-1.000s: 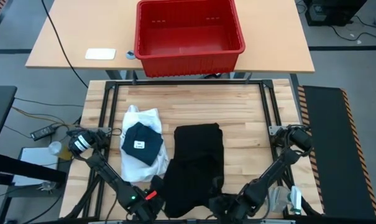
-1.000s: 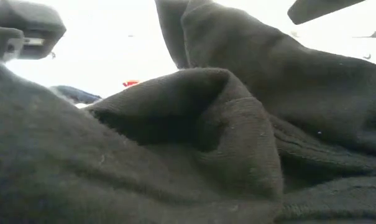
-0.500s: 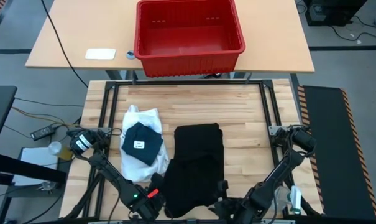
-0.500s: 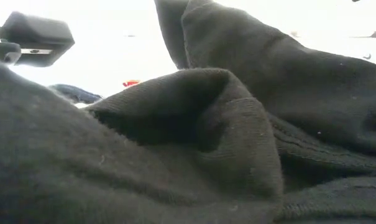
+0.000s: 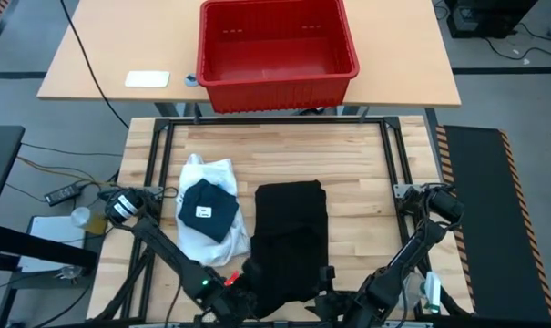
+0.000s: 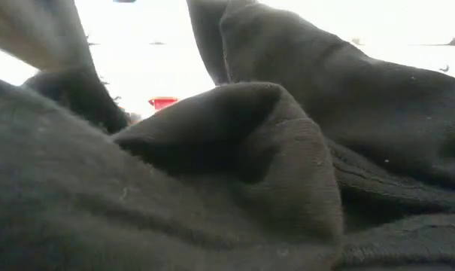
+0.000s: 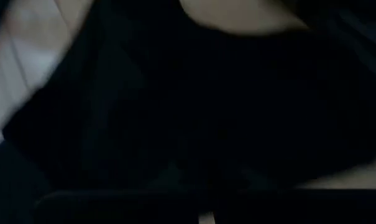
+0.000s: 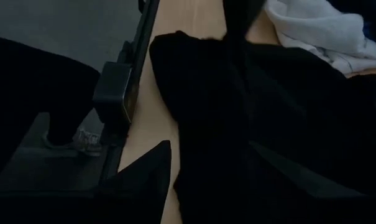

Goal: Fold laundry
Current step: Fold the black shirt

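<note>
The large black garment lies flat in the table's middle, its near end bunched at the near edge, and it fills the low view. A white shirt lies to its left with a small dark folded piece on top. My left gripper is at the black garment's near left corner, and black cloth fills its wrist view. My right gripper is at the garment's near right part. It is open, its fingers standing on either side of the black cloth. My right gripper stands open astride the black garment's near edge, slanting down from the table's right side. Whether its fingers touch the cloth I cannot tell.
The red crate stands on the far table beside a white card. A black frame rail runs along the table's edge. A person's shoe shows on the floor beyond it. Bare wood lies right of the black garment.
My left gripper has gone along the near edge toward the table's right, up to the black garment's near left corner. My right gripper has lifted out of the top of the low view. The black garment has stayed as it was.
</note>
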